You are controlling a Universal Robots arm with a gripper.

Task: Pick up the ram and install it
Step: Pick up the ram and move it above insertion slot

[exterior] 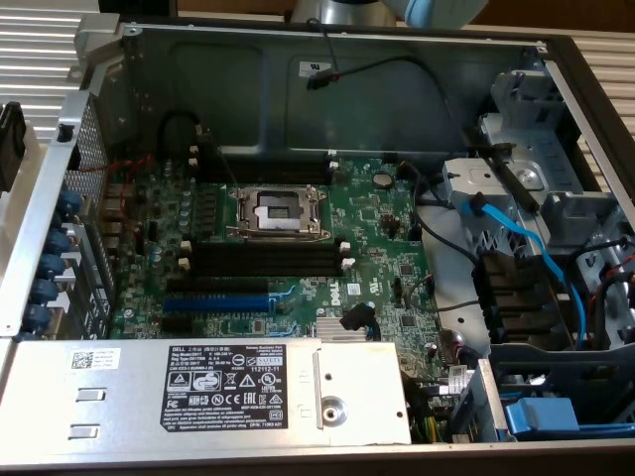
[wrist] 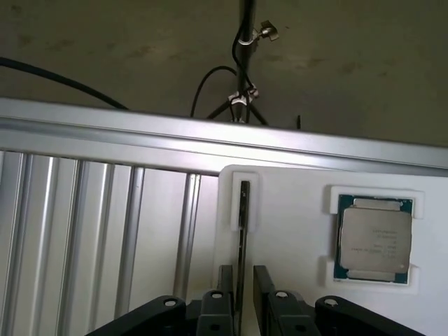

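Note:
The ram point(wrist: 243, 210) is seen edge-on as a thin dark stick standing upright in a groove of a white holder point(wrist: 280, 224). My gripper point(wrist: 243, 271) is open, with one black finger on each side of the stick's near end and a narrow gap on both sides. In the exterior view, the black memory slots point(exterior: 263, 260) with white end clips lie on the green motherboard point(exterior: 367, 238) inside the opened computer case, just below the CPU socket point(exterior: 276, 210).
A processor chip point(wrist: 374, 238) sits in the same white holder beside the ram. The holder rests on a ribbed aluminium table point(wrist: 91, 224), with cables on the floor beyond. In the case are a blue expansion slot point(exterior: 216, 302), a power supply point(exterior: 228, 392) and drive bays point(exterior: 536, 198).

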